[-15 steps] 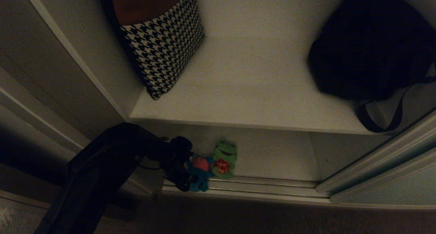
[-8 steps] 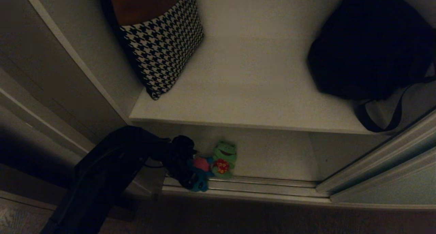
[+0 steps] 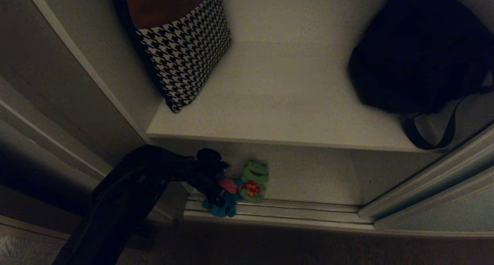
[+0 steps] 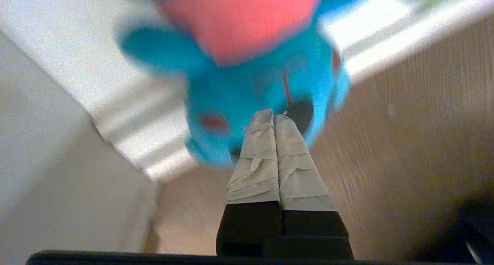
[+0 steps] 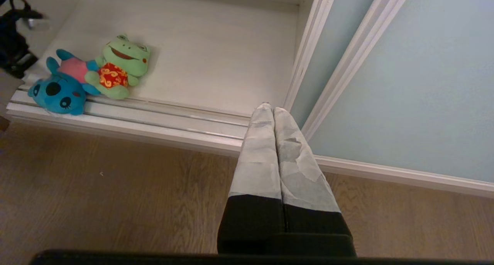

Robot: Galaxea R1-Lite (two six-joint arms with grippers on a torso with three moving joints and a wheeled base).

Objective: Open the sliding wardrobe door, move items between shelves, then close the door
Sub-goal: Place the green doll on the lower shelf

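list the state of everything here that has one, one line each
sliding wardrobe door: slid open
teal plush toy: lying over the floor track, not gripped
green frog toy: lying on the lower shelf, touching the teal one
left gripper: shut, empty, tips by the teal toy
right gripper: shut, empty, above the floor
houndstooth bag: leaning, upper shelf

The left end effector [image 3: 216, 188] is covering part of the teal plush toy [image 3: 224, 207], whose top is blurring and running off the left wrist view. The black bag [image 3: 420, 53] is running past the head view's right edge.
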